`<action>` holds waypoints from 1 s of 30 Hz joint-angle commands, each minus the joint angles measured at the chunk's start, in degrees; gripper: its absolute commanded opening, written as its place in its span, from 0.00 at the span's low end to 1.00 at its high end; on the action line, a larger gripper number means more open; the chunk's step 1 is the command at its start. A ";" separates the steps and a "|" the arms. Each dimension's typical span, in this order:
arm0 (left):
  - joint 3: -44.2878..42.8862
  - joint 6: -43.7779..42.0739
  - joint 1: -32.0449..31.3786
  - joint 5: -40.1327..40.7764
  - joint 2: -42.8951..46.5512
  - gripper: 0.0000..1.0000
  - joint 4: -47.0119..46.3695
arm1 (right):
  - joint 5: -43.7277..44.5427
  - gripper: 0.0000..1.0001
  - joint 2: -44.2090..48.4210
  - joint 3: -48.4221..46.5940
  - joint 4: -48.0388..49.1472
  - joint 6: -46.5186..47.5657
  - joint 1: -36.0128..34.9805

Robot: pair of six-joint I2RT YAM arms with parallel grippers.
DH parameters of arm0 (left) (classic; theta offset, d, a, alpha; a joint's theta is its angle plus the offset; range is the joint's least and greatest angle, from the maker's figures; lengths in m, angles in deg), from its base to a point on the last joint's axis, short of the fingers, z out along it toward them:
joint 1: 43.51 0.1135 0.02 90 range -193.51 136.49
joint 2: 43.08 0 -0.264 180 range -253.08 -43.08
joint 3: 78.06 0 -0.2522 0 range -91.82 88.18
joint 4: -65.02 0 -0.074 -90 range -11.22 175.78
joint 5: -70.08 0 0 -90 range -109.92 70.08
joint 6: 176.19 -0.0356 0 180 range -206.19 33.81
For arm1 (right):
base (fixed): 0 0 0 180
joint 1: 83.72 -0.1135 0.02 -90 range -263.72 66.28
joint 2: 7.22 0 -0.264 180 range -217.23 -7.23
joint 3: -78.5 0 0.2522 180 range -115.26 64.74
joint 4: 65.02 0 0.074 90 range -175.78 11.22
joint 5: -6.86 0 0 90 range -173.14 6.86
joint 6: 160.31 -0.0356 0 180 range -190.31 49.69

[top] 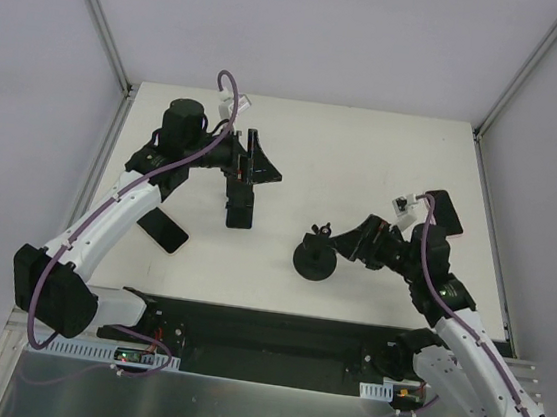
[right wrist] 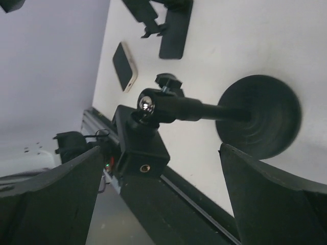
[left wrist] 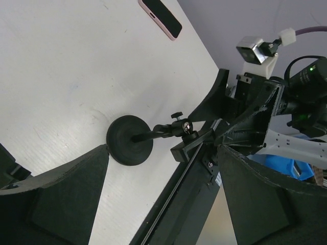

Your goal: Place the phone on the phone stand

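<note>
The phone (top: pixel 165 231), dark-screened with a pale edge, lies flat on the white table at the left, beside my left arm. It also shows in the right wrist view (right wrist: pixel 125 66). The black phone stand (top: pixel 315 258) has a round base (left wrist: pixel 130 140), a thin arm and a clamp head (right wrist: pixel 140 148). My left gripper (top: pixel 252 190) is open and empty, up table from the phone; its fingers (left wrist: pixel 56 199) hold nothing. My right gripper (top: pixel 347 245) is open and empty just right of the stand's head, fingers (right wrist: pixel 276 199) apart from it.
A black rail (top: pixel 275 329) runs along the table's near edge, close in front of the stand. White enclosure walls with metal posts (top: pixel 99 17) bound the table at the back and sides.
</note>
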 commanded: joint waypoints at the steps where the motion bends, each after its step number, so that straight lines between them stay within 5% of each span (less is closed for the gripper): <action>1: -1.58 0.68 -0.78 -1.73 1.03 0.85 -1.60 | -9.30 0.96 -0.41 2.97 15.72 -10.44 -2.39; 7: -1.40 0.51 -1.40 -1.56 0.42 0.85 -1.68 | -7.36 0.95 -2.51 5.34 21.79 -13.70 -4.15; 25: -1.31 -0.20 -2.10 -1.29 0.15 0.85 -1.60 | -9.12 0.17 -13.15 8.51 26.46 -16.26 -3.80; 30: -1.22 -0.38 -2.19 -1.12 0.33 0.85 -1.60 | -11.50 0.03 -15.97 10.52 31.11 -16.61 -2.40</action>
